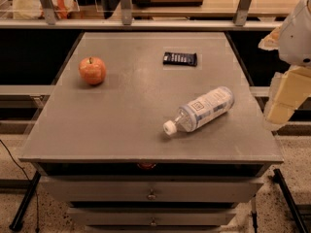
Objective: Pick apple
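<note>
Three items lie on the tabletop (121,130). The apple (92,70) stands upright near the left edge, toward the far-left corner. The tool (283,105) hangs beyond the right edge, well apart from the apple; it is fully open.

The scene is lit dimly, in a warm tone, from above. The grey table top (136,110) is lit evenly, and a pale sheen is seen toward its far middle. Short soft shadows are cast under the apple (92,70) and the bottle (201,109). The gap under the table's front edge is left dark. The gripper (281,111), beside the table's right edge, is lit brightest.
</note>
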Robot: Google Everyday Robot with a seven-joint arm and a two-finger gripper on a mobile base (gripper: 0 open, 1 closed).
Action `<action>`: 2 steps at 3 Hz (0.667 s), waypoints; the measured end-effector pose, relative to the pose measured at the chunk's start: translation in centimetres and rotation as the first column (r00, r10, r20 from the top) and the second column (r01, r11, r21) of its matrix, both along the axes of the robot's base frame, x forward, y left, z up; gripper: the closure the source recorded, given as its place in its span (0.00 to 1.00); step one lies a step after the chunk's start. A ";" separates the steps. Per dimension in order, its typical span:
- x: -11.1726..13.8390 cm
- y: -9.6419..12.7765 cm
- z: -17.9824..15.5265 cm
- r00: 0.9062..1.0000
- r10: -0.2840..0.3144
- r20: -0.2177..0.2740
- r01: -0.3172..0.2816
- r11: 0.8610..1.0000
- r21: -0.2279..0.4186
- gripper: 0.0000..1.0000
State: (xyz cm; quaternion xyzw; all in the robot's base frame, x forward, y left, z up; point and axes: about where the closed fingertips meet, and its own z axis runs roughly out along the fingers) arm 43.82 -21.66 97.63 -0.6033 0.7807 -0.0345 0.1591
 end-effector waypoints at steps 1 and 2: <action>0.2 0.1 0.1 1.000 0.000 0.003 0.000 1.000 0.002 0.00; 2.1 1.6 0.1 1.000 -0.019 0.004 0.018 0.999 0.034 0.00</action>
